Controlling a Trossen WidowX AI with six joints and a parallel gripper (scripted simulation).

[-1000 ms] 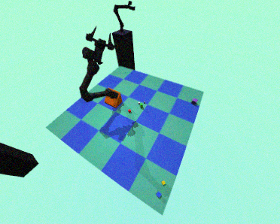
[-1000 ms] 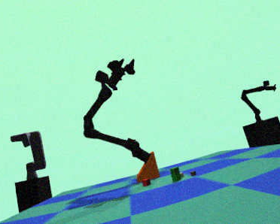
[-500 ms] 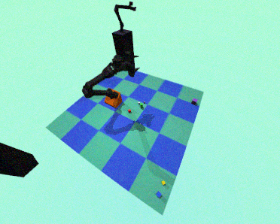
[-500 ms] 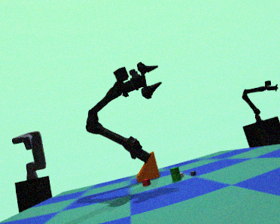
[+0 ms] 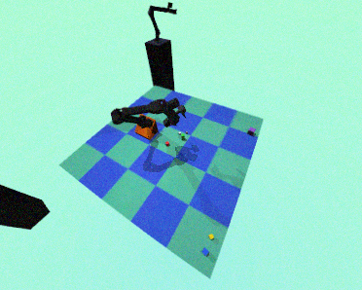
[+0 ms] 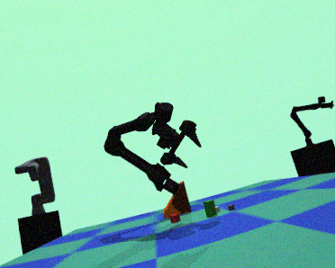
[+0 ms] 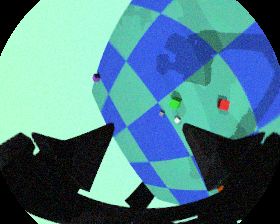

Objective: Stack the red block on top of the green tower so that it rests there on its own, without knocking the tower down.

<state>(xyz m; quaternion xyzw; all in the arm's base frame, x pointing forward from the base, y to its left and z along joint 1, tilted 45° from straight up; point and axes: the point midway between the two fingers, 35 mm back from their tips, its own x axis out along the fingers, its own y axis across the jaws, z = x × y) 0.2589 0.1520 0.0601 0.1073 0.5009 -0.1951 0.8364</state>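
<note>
The small red block (image 5: 166,143) (image 6: 175,218) (image 7: 223,104) lies on the checkered floor in front of the arm's orange base (image 5: 146,127) (image 6: 178,201). The green tower (image 5: 183,136) (image 6: 210,209) (image 7: 175,103) stands upright a short way from it. My gripper (image 5: 178,115) (image 6: 187,150) (image 7: 148,127) is open and empty. It hangs well above the floor, over the area near the tower and the red block. A small white block (image 7: 177,119) and a small dark block (image 6: 230,207) lie close to the tower.
A purple block (image 5: 251,130) (image 7: 96,78) lies near the floor's far edge. A yellow block (image 5: 211,236) and a blue block (image 5: 205,251) lie at the near corner. Black pillars with camera arms (image 5: 160,60) (image 6: 316,155) (image 6: 39,225) stand around the floor.
</note>
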